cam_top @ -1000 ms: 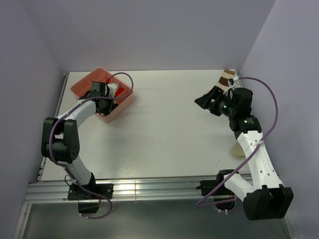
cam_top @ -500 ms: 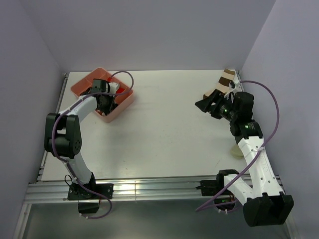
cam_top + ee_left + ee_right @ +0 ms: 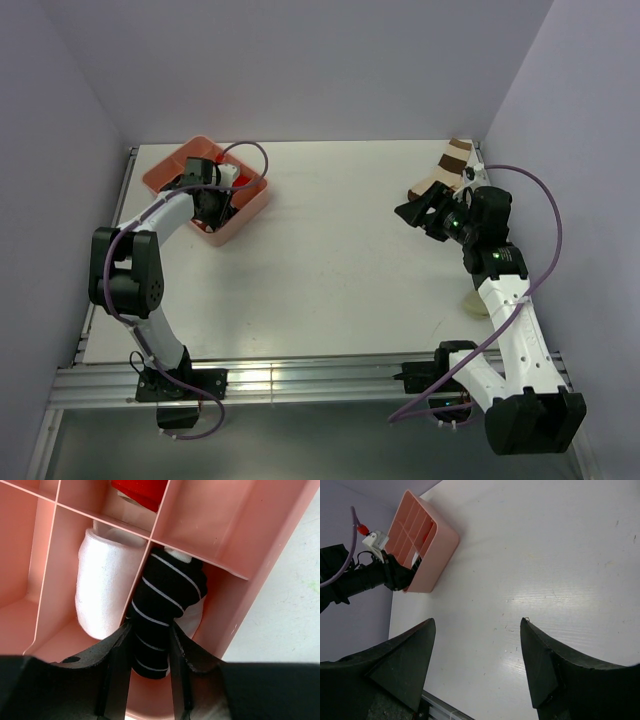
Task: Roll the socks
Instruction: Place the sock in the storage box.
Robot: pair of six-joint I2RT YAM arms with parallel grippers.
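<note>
A rolled black-and-white striped sock lies in a compartment of the pink tray. My left gripper is opening around it, one finger against each side. A rolled white sock fills the compartment beside it. The red end of another sock shows in the compartment beyond. In the top view the left gripper reaches down into the tray at the back left. My right gripper hangs open over the table at the right, with nothing between its fingers.
A cream sock with broad brown bands lies at the back right corner, just behind the right gripper. A pale yellowish lump sits by the right arm near the table's right edge. A purple wall stands close on each side.
The right gripper has barely moved. The left arm's elbow shifted a little while its gripper stayed in the tray.
</note>
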